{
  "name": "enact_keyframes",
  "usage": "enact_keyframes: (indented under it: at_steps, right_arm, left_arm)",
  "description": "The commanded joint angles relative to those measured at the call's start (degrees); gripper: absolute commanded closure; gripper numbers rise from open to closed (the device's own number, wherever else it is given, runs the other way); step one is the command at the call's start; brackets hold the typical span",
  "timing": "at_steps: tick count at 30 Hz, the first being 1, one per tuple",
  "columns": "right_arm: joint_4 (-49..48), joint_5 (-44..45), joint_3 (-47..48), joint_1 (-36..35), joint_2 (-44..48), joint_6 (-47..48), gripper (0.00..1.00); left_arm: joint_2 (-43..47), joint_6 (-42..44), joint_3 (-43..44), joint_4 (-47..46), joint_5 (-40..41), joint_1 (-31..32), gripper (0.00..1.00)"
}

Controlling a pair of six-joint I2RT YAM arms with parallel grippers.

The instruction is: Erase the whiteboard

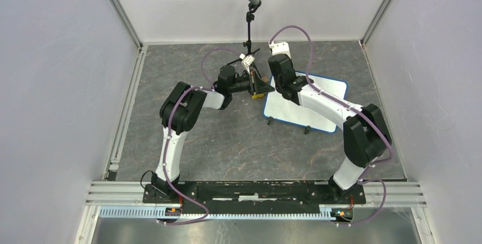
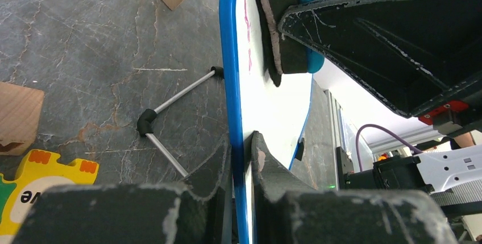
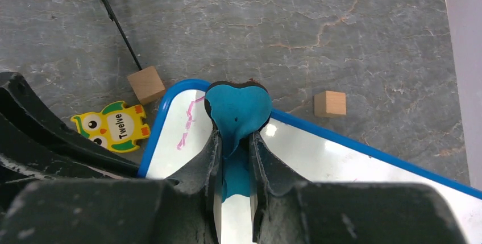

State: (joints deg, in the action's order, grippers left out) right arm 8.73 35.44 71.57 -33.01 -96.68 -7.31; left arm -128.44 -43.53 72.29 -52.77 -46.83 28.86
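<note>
Overhead camera looks down from behind; both close wrist cameras share the whiteboard (image 2: pixel 273 113).

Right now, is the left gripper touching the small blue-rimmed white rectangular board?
Touching. Left wrist view: the left gripper pinches the blue rim of the whiteboard, one black finger pressed on each side, no gap.

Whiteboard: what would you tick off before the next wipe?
1. Left fingers clamped on the whiteboard rim: ok.
2. Right fingers gripping the eraser: ok.
3. Eraser close to the pink marks: ok.
4. Eraser felt pressed flat against the board: cannot tell.
5. Board wiped clean: not ok, pink marks show near the corner.
6. Wooden block off the board's face: ok.
</note>
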Motion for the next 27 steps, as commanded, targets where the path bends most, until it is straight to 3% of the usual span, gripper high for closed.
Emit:
enact_keyframes:
  at_steps: [1,10,14,27]
  right_arm:
    - [0.9,-3.6,1.7,0.4,-1.0,-1.4,0.84]
    - [0.5,0.3,-9.4,5.8,8.3,-1.3,0.84]
    - [0.5,-0.5,-10.0,5.6,9.4,0.3,0.84]
    - [4.3,-3.6,6.9,-3.3,-4.7,-2.3,0.85]
  left_arm:
    - [0.5,7.4,-1.5,4.7,4.1,-0.5,0.98]
    - [0.9,7.4,-2.2,4.5,4.5,-0.5,0.98]
    - [1.3,7.5,-2.7,4.2,4.5,-0.6,0.98]
    - [1.7,7.6,-3.2,3.4,4.7,-0.5,0.98]
